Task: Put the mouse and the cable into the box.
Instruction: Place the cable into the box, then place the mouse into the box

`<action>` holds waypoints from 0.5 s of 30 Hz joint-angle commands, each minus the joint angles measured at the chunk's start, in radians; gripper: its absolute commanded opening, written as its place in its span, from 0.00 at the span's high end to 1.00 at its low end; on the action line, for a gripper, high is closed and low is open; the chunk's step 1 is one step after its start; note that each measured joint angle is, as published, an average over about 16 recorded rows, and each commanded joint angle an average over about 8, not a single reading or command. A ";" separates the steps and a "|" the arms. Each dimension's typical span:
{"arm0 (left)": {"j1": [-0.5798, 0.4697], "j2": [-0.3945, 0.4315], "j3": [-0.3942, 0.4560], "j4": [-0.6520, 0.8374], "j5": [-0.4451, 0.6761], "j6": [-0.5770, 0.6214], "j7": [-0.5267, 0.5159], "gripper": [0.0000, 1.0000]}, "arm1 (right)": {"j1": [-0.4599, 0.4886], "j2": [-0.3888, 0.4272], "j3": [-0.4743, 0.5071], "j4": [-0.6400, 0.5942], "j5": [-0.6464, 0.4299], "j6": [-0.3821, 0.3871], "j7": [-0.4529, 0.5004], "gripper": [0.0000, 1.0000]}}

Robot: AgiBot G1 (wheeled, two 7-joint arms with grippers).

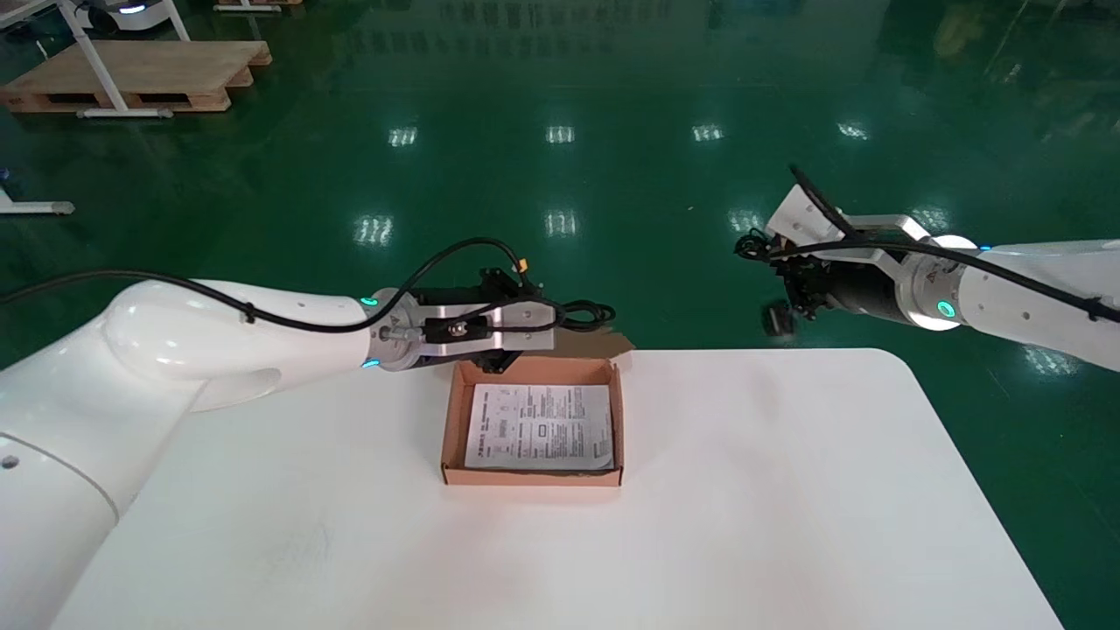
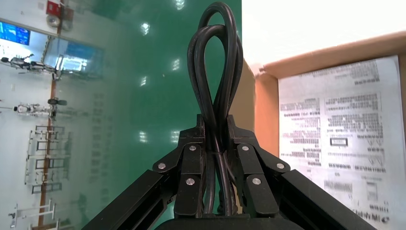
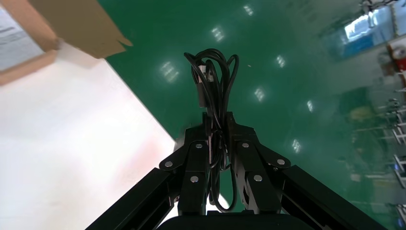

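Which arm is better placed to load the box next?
Left: the left gripper, shut on a coiled cable, is at the far rim of the box; the right gripper holds its bundle off beyond the table.

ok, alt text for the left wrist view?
Left claw shut on a looped black cable, right beside the open cardboard box. A printed leaflet lies flat inside the box, with green floor beyond.

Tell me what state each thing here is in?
Cardboard box: open, on the white table.
Printed sheet: flat inside the box.
Left gripper: shut on a thick looped cable, at the box's far edge.
Right gripper: shut on a thin cable bundle, held beyond the table's far right corner.
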 commanded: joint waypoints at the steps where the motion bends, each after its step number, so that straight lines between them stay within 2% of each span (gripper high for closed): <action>1: -0.002 0.003 -0.002 0.005 -0.003 0.000 0.000 1.00 | 0.001 -0.001 0.000 -0.002 -0.001 0.000 0.000 1.00; 9: 0.022 -0.017 0.030 -0.050 0.000 0.024 0.016 1.00 | -0.004 0.000 -0.001 0.001 0.000 -0.001 0.000 1.00; 15: 0.080 -0.009 0.100 -0.099 -0.003 -0.020 0.094 1.00 | -0.004 0.000 -0.001 0.001 0.000 -0.001 0.000 1.00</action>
